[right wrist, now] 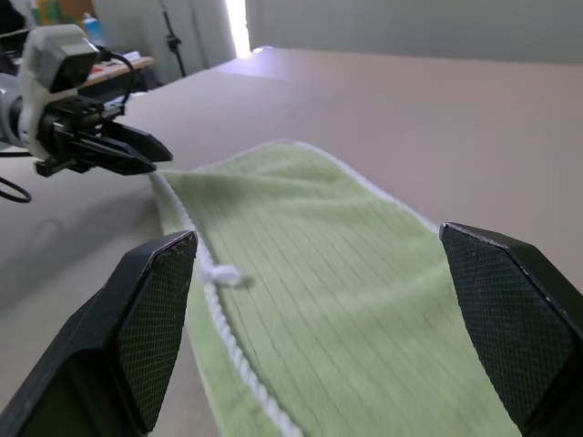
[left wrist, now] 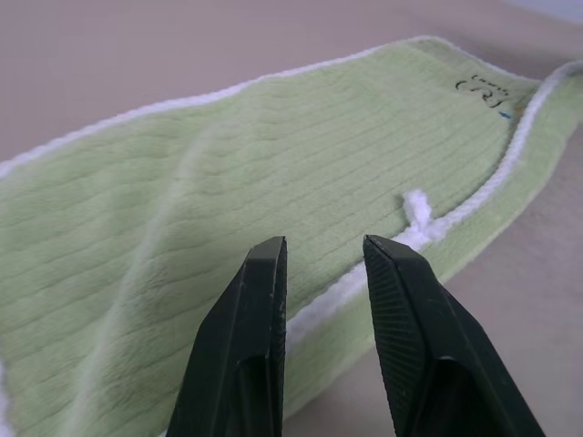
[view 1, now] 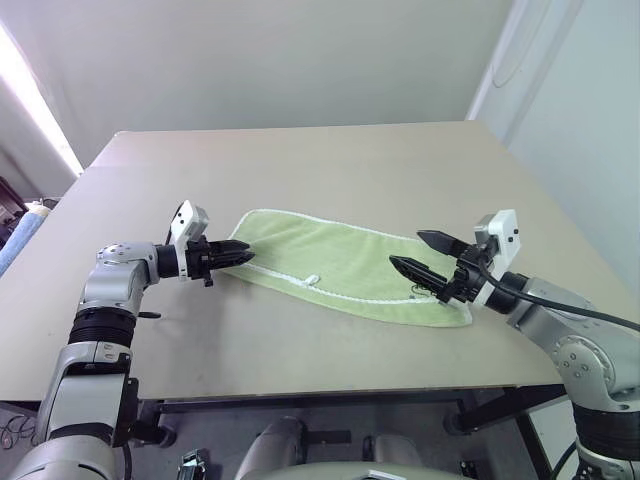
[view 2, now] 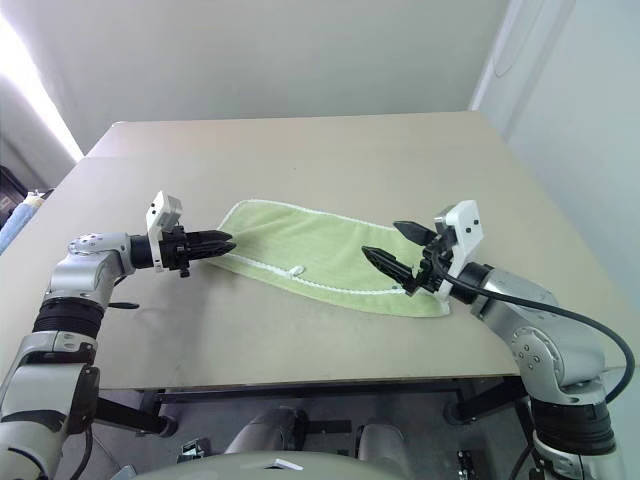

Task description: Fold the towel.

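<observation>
Towel (view 1: 335,265) lies lengthwise between grippers, already doubled along its length; cross fold left. L gripper (view 1: 243,255) at its end, jaws narrowly parted, gripping nothing. R gripper (view 1: 425,254) jaws wide over opposite end.

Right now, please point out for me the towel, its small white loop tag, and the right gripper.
towel (view 1: 345,260): left eye view, on the middle of the green cloth.
loop tag (view 1: 311,281): left eye view, on the white loop at the near edge.
right gripper (view 1: 425,256): left eye view, midway between its open fingertips.
</observation>
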`<act>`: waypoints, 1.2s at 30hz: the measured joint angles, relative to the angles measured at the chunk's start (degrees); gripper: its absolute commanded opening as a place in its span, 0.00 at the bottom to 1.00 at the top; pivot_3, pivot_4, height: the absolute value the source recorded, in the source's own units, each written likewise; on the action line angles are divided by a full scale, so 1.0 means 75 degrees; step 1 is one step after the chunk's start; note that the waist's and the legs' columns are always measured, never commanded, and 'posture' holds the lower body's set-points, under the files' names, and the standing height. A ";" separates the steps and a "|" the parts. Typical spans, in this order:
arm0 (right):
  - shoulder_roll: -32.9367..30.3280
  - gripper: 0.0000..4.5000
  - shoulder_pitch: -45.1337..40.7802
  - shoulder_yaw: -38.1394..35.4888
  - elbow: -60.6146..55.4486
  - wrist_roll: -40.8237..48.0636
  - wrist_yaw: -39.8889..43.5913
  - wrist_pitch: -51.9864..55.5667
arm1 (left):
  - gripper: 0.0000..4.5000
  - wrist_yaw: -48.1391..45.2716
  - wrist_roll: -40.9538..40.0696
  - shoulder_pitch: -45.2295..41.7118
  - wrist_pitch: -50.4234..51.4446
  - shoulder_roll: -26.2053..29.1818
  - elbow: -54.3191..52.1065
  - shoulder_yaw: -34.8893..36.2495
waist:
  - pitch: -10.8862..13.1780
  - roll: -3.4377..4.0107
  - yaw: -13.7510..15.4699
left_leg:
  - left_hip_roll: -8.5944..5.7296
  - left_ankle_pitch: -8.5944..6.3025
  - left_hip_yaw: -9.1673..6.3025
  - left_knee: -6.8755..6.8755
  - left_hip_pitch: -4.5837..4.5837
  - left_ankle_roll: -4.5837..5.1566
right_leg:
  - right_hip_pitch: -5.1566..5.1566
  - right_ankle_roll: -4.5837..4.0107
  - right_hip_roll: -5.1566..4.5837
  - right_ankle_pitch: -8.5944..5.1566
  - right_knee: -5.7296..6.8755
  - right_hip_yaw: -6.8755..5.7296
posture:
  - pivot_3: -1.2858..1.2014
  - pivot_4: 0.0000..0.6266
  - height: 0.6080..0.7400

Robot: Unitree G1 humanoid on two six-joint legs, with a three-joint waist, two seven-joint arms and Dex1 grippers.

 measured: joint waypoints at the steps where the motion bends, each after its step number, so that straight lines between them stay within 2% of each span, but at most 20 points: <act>1: -0.0030 0.99 0.0010 -0.0076 -0.0002 0.0002 -0.0026 0.0004 | 0.31 -0.0040 0.0000 -0.0013 0.0003 -0.0014 -0.0012 -0.0056 | 0.0000 0.0000 -0.0003 | 0.0000 0.0000 0.0001 0.0001 0.0000 0.0000 | 0.0000 0.0000 0.0000 0.0000 0.0001 0.0001 | 0.52 0.00 0.65; 8: -0.0446 0.99 0.0460 -0.0609 -0.0373 0.0009 -0.0419 0.0445 | 0.31 -0.0161 0.0075 -0.0362 -0.0071 -0.0050 0.0387 -0.0177 | -0.0001 -0.0002 0.0001 | 0.0004 0.0000 0.0008 -0.0001 0.0000 0.0001 | -0.0009 0.0002 0.0001 0.0002 0.0002 0.0007 | 0.52 0.00 0.65; 17: -0.0534 0.99 0.1023 -0.0799 -0.0831 0.0156 -0.0884 0.1135 | 0.31 -0.0272 0.0671 -0.1144 -0.0510 0.0286 0.1697 -0.0473 | -0.0003 -0.0005 -0.0008 | 0.0004 0.0000 0.0018 0.0007 0.0000 0.0002 | -0.0006 0.0006 0.0000 0.0005 0.0003 0.0015 | 0.52 0.00 0.65; 22: -0.0608 0.99 0.0849 -0.0585 -0.0772 0.0145 -0.1112 0.1715 | 0.31 -0.0305 0.1043 -0.1558 -0.0684 0.0680 0.2536 -0.0504 | -0.0003 -0.0006 -0.0011 | 0.0007 0.0000 0.0018 0.0004 0.0000 0.0002 | -0.0010 0.0007 0.0002 0.0006 0.0004 0.0015 | 0.52 0.00 0.65; 36: -0.0606 0.99 0.0388 -0.0022 -0.0524 -0.0022 -0.1210 0.2131 | 0.31 -0.0804 0.1913 -0.1898 -0.1385 0.0844 0.3904 -0.0879 | -0.0007 -0.0018 0.0011 | 0.0005 0.0000 0.0021 0.0010 -0.0002 0.0003 | -0.0011 0.0015 0.0002 0.0010 0.0009 0.0016 | 0.52 0.00 0.65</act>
